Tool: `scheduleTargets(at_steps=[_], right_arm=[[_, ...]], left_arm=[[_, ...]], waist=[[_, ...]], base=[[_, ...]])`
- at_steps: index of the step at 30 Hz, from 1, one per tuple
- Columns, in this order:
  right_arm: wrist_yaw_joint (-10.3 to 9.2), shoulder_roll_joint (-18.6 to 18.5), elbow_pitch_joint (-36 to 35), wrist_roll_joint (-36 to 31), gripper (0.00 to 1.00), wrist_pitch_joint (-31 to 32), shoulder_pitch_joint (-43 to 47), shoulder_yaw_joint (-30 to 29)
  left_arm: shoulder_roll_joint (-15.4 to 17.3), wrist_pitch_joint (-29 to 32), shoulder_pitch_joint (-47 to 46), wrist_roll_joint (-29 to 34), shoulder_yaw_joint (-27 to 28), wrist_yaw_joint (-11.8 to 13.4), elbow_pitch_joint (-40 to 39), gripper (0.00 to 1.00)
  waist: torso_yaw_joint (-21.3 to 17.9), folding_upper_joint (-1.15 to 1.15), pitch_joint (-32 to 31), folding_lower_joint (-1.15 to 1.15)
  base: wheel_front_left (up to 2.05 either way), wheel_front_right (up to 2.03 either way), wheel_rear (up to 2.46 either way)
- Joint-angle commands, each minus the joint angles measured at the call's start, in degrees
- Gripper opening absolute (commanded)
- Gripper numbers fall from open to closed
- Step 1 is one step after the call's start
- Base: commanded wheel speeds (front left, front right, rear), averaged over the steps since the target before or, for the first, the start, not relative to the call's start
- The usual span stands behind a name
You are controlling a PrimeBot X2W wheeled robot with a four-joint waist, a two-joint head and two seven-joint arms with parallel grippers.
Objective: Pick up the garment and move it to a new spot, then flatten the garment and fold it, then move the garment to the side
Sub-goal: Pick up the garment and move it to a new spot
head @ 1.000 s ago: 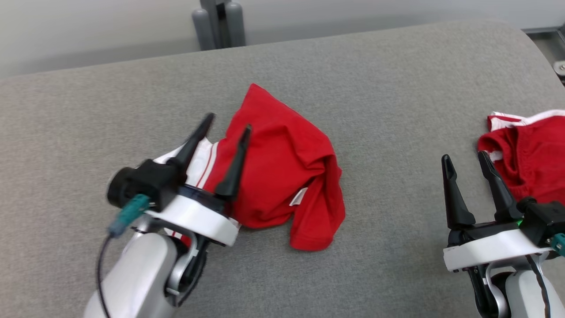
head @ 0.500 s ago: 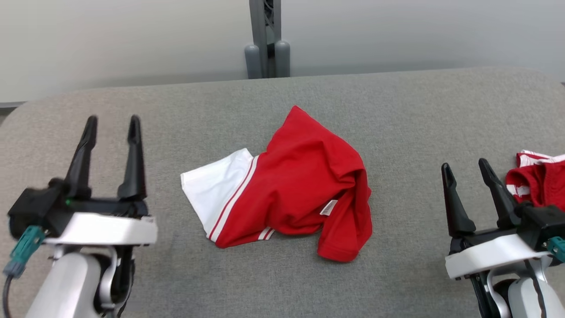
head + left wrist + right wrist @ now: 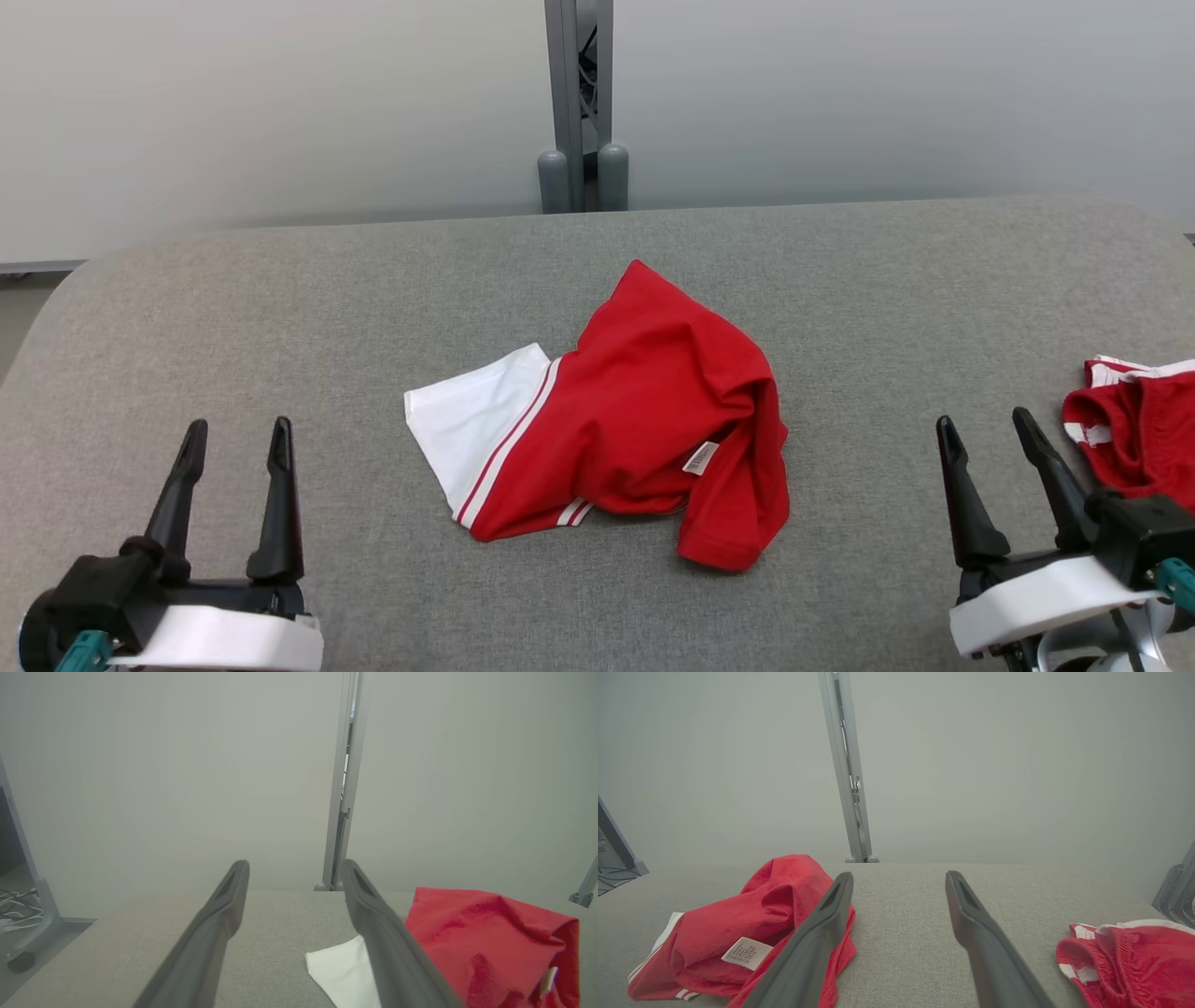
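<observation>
On table (image 3: 280,299) centre, crumpled garment (image 3: 644,411) well off edges; both jaws agape, empty.

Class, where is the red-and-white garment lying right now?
In the head view the garment lies crumpled mid-way across the grey table, ahead of and between the left hand and right hand, touching neither. A second garment sits at the right edge.

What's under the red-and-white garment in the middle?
The red-and-white garment lies on the grey fabric tabletop. Its bunched folds cover whatever is beneath; nothing pokes out at its edges.
</observation>
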Motion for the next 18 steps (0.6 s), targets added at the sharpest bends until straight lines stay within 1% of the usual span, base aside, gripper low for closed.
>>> scheduleTargets(at_steps=[1, 5, 11, 18], right_arm=[[-0.02, -0.3, -0.3, 0.0, 1.00, 0.2, 0.7, 0.0], [-0.02, -0.3, -1.3, 0.3, 1.00, 0.8, 2.7, 0.2], [-0.02, -0.3, -2.9, 0.4, 1.00, 1.9, 5.3, -0.1], [-0.02, -0.3, -4.0, 0.5, 1.00, 2.9, 6.3, 0.2]], left_arm=[[0.5, 0.3, 0.5, 0.0, -0.1, 0.1, -0.3, 1.00], [0.9, 1.7, 2.4, -0.3, -1.2, -0.5, -0.2, 1.00], [1.1, 4.0, 4.2, -0.8, -2.1, -0.1, -0.1, 1.00], [1.3, 4.7, 4.8, -0.5, -2.3, 0.7, 0.2, 1.00]], waist=[[-0.2, 0.00, -0.2, 0.00], [-0.5, 0.00, -1.3, 0.00], [-1.0, 0.00, -2.3, 0.00], [-1.2, 0.00, -3.0, 0.00]], base=[[0.00, 0.00, 0.00], [0.00, 0.00, 0.00], [0.00, 0.00, 0.00], [0.00, 0.00, 0.00]])
